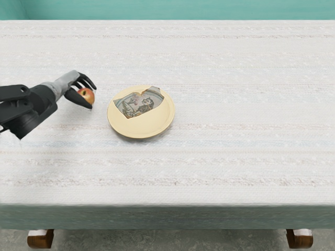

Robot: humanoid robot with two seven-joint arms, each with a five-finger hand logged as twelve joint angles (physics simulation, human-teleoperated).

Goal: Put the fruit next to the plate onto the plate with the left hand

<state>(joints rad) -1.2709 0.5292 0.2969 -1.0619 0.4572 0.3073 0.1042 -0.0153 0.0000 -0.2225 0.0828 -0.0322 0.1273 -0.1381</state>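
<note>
Table [220, 178]; apple [87, 95] seemingly in left hand [73, 87]

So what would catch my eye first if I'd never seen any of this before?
Most likely the dark robotic left hand reaching in from the left edge, its fingers curled around a small red and yellow round fruit. Just to its right, a round cream-yellow plate with a painted picture in its middle lies on the wide white-clothed table.
</note>
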